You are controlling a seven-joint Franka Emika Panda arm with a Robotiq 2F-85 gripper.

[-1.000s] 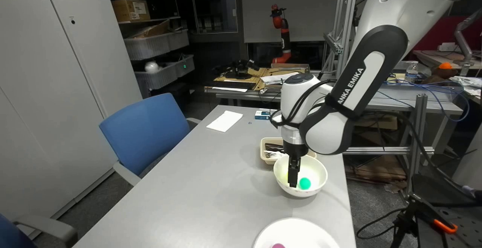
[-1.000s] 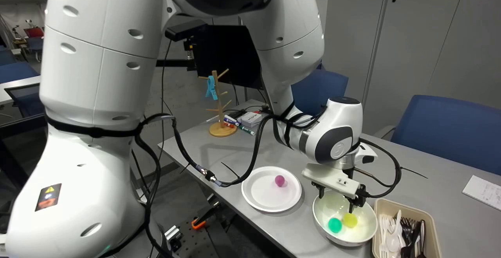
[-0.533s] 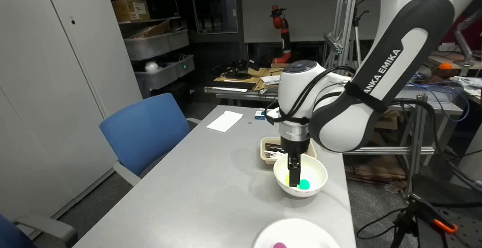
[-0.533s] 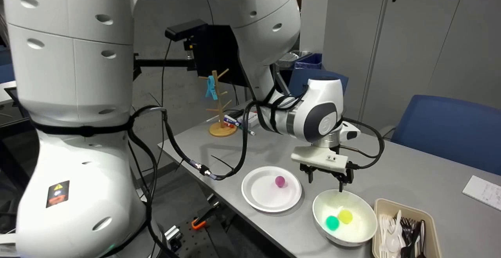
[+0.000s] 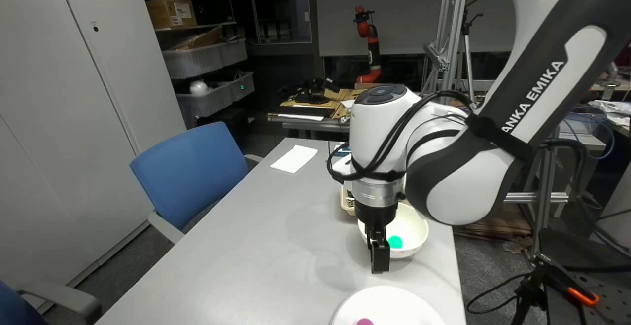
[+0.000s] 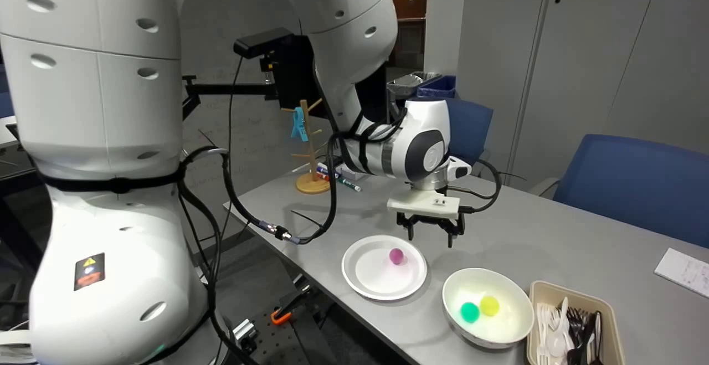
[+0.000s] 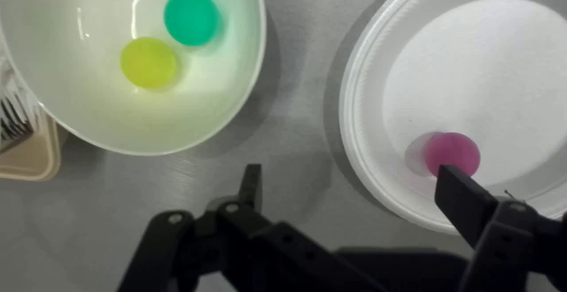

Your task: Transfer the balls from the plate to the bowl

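Note:
On the white plate point(image 6: 368, 276) rests a pink ball point(image 6: 396, 256), close to the plate's inner edge. Inside the white bowl point(image 6: 515, 326) a green ball point(image 6: 469, 312) and a yellow ball point(image 6: 489, 306) lie side by side; the arm hides the yellow one in an exterior view. My gripper point(image 6: 430, 238) hangs above the table between bowl and plate, jaws wide apart, nothing between them. In the wrist view one of its fingers point(image 7: 465, 203) overlaps the lower edge of the pink ball point(image 7: 456, 146), apparently well above it. The other fingertip point(image 7: 252, 181) shows over bare table.
A beige tray point(image 6: 608, 320) of plastic cutlery stands right against the bowl's far side from the plate. A wooden peg stand point(image 6: 314, 184) with markers point(image 6: 349, 185) is at the table's end. White paper point(image 5: 294, 159) lies near a blue chair point(image 5: 192, 167).
My gripper has come up out of the bowl and travelled toward the plate, staying open. The green and yellow balls have shifted slightly inside the bowl. The pink ball stays on the plate.

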